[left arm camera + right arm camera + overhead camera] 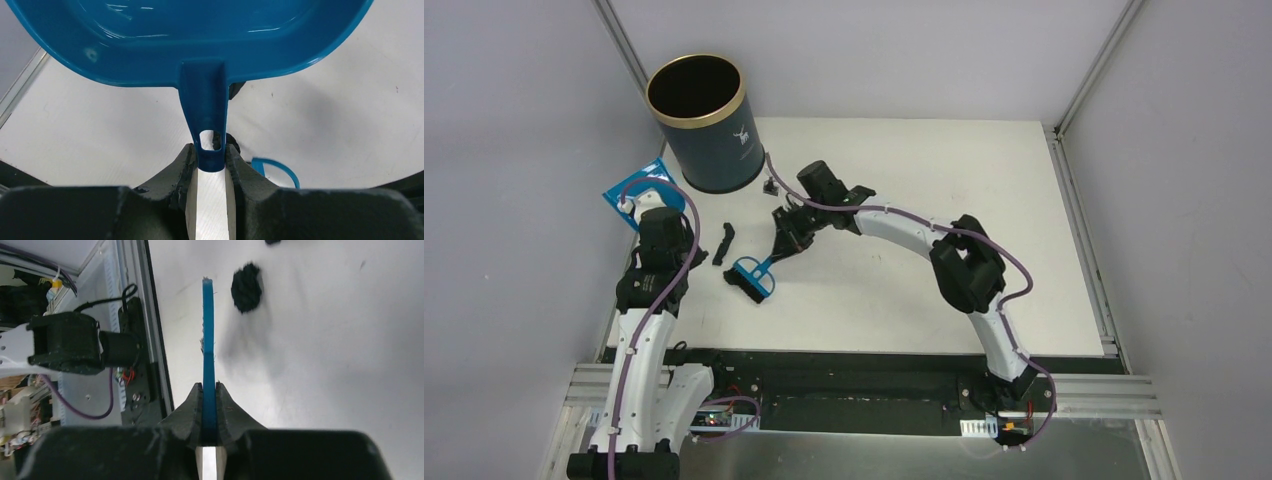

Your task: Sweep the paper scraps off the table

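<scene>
Room: a flat white table (944, 190) with grey walls (514, 150) all round, and a dark blue bin (714, 150) with a gold rim at the table's 11 o'clock corner
Left gripper (211, 154): clamped tight on the thin handle of the blue dustpan (200, 40), lifted at the table's 9 o'clock edge
Right gripper (209, 390): pinching the flat blue handle of the brush (754, 278), which is low over the table, left of the middle
Paper scraps (246, 287): one black scrunched bit lies on the table at 11 o'clock from the brush tip, and another dark bit peeks in at 12 o'clock; I see no red or pink ones
How far: I think not far; the pan looks bare inside and scraps lie loose, so sweeping in and tipping out are left
Feel: the pan is shiny, smooth, hard plastic, oval with a raised rim; the scrap is rough, crumpled and light; the table is smooth and dull; the brush has short dark bristles
</scene>
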Controlling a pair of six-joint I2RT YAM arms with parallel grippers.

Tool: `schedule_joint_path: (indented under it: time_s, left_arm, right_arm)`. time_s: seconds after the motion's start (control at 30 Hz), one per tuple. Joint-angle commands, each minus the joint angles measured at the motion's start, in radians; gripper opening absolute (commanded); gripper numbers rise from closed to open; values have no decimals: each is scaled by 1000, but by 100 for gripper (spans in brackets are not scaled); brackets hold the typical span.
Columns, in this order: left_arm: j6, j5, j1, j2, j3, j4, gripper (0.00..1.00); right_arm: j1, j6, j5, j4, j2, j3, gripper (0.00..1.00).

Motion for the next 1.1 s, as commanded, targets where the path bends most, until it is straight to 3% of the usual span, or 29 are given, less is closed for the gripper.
schedule_joint_path:
  time_s: [0.0, 0.03, 0.07, 0.1, 0.33, 0.53, 0.8, 1.07]
  left_arm:
    - [-35, -70, 7, 10, -2, 1, 0]
    - [-41, -71, 6, 10, -5, -1, 0]
    - [-43, -71, 7, 12, -8, -1, 0]
    - [-43, -76, 6, 16, -6, -2, 0]
    - [-39, -86, 6, 18, -4, -6, 0]
    - [-35, -69, 9, 10, -1, -2, 0]
    - [26, -59, 12, 15, 11, 9, 0]
    - [36, -7, 11, -18, 8, 19, 0]
  right_arm:
    - [32, 16, 6, 265, 103, 117, 0]
    - [42, 16, 6, 273, 139, 151, 0]
    - [49, 604, 127, 294, 180, 194, 0]
    - [55, 731, 132, 329, 218, 228, 0]
    - [114, 1103, 115, 542, 488, 509, 0]
    - [185, 1092, 208, 450, 528, 571, 0]
    - [212, 1041, 284, 234, 455, 426, 0]
    - [201, 741, 540, 16, 310, 342, 0]
